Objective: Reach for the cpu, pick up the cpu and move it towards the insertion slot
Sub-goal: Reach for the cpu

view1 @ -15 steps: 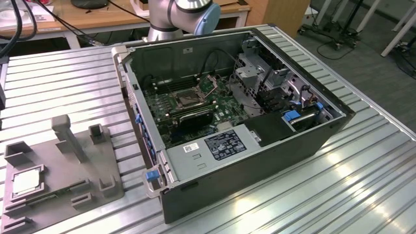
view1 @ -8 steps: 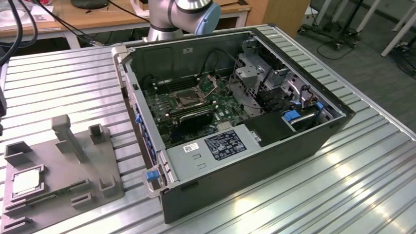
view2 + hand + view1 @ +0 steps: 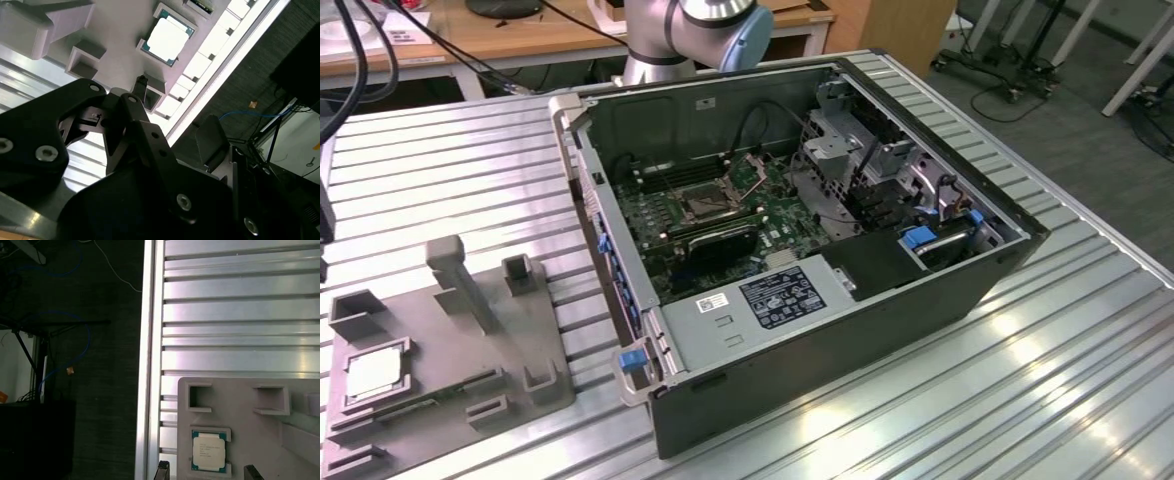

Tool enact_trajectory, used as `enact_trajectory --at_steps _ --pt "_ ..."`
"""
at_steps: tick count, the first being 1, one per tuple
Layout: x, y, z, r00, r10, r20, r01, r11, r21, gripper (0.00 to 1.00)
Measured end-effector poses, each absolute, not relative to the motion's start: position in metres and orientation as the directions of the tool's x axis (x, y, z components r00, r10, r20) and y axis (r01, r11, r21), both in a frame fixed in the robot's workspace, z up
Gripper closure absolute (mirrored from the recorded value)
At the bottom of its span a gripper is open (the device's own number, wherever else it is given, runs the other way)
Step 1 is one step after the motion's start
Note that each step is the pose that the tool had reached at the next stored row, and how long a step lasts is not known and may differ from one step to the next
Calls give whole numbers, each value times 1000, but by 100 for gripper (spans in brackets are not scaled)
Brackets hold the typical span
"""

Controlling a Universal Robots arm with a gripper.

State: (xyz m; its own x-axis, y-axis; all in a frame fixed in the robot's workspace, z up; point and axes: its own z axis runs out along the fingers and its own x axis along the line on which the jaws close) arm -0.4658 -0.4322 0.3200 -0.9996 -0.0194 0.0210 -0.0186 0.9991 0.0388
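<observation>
Above cpu (image 3: 209, 452), fingers (image 3: 162, 471) wide (empty).

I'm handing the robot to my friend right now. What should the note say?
Gripper: open and holding nothing. In the first wrist view it is lined up over the cpu without touching it.
Cpu: flat in its recess of the grey tray, to the exterior view's left of the case.
Slot: inside the open case.
Done: the reach is partly made.
Left: the pick-up and the move to the slot.
</observation>
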Motion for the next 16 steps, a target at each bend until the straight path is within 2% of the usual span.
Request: enact_trajectory --at_steps 16 --pt "-466 -433 311 -1000 -19 23 -19 999 39 34"
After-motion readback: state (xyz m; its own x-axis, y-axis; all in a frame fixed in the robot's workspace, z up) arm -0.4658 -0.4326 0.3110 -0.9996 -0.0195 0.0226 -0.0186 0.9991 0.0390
